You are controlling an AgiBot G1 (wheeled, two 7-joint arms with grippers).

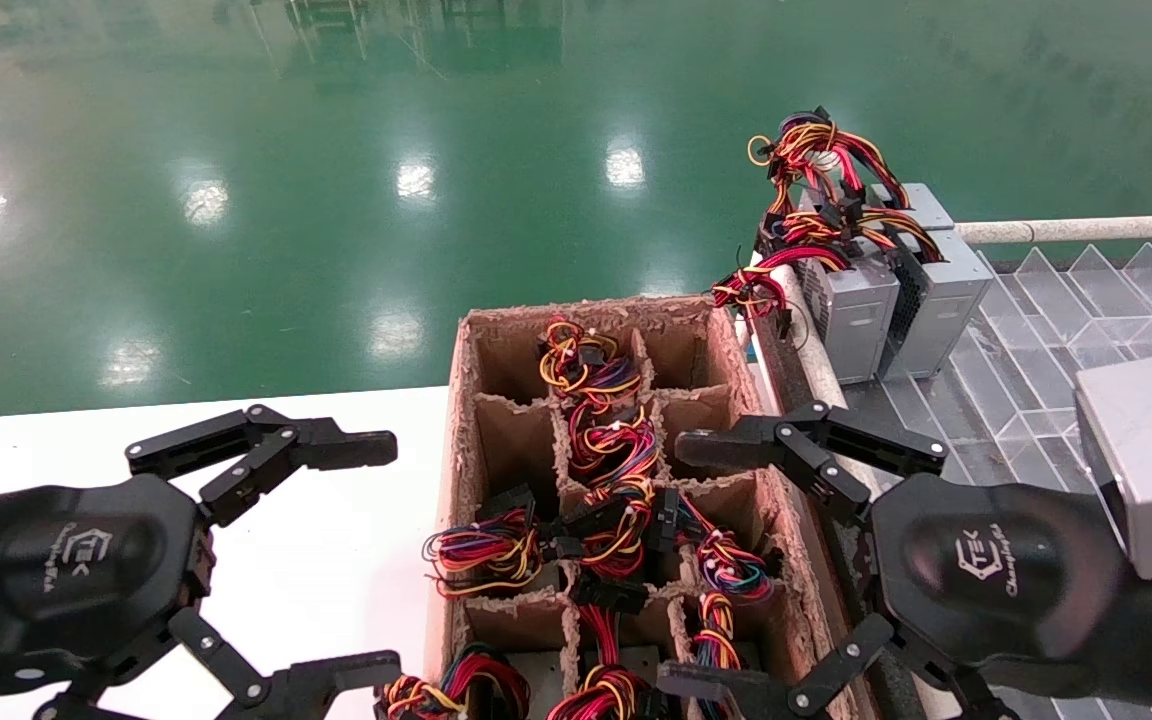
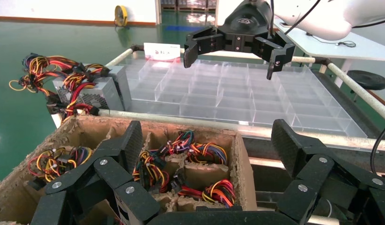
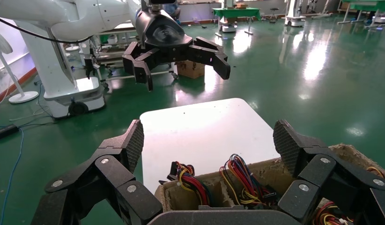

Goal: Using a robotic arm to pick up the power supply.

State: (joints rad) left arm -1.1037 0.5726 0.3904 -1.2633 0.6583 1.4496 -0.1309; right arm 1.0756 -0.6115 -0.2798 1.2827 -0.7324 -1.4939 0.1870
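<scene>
Two grey power supplies [image 1: 854, 322] with red, yellow and black wire bundles stand on the clear tray, past the far right corner of the cardboard divider box [image 1: 463, 420]. Both of these power supplies [image 2: 94, 93] also show in the left wrist view. More wire bundles [image 1: 611, 440] stick up out of the box's cells; what they belong to is hidden. My right gripper [image 1: 688, 565] hangs open over the box's right wall, holding nothing. My left gripper [image 1: 376, 560] is open and empty over the white table [image 1: 336, 560], left of the box.
The clear divided tray [image 1: 1056, 330] lies right of the box, with a white rail [image 1: 1086, 229] along its far side. A green floor lies beyond the table. Across the box, each wrist view shows the other gripper: the right gripper [image 2: 233, 47], the left gripper [image 3: 181, 56].
</scene>
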